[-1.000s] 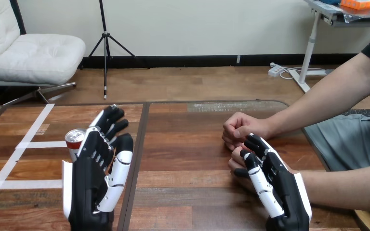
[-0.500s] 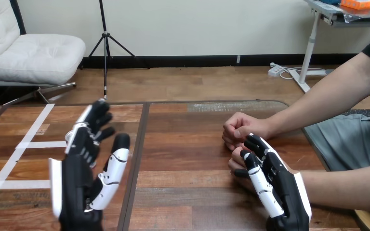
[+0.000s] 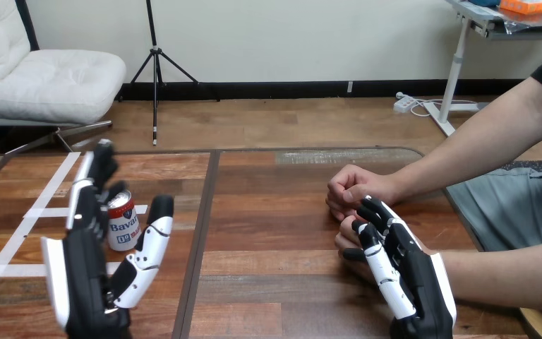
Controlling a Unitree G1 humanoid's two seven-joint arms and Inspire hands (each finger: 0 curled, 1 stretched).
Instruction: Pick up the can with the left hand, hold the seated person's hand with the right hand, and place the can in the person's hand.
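A red-and-white can [image 3: 123,222] stands upright on the left half of the wooden table [image 3: 282,233]. My left hand [image 3: 85,272] is open in the air, nearer to me than the can. In my view, its straight fingers [image 3: 95,187] rise left of the can, and its thumb [image 3: 149,236] stands just right of the can. The person's lower hand [image 3: 344,236] rests on the table at the right. My right hand [image 3: 406,272] hovers in front of it, its fingers [image 3: 370,215] and thumb half bent in the air. The person's other hand [image 3: 353,187] is a fist just beyond.
The person's forearms [image 3: 508,272] come in from the right edge across the table's right side. White tape lines [image 3: 25,233] cross the table's left part. A dark seam [image 3: 201,233] splits the tabletop just right of my left hand.
My left hand has moved left, uncovering the can, which now shows between its thumb and fingers. My right hand and the person's hands have not moved.
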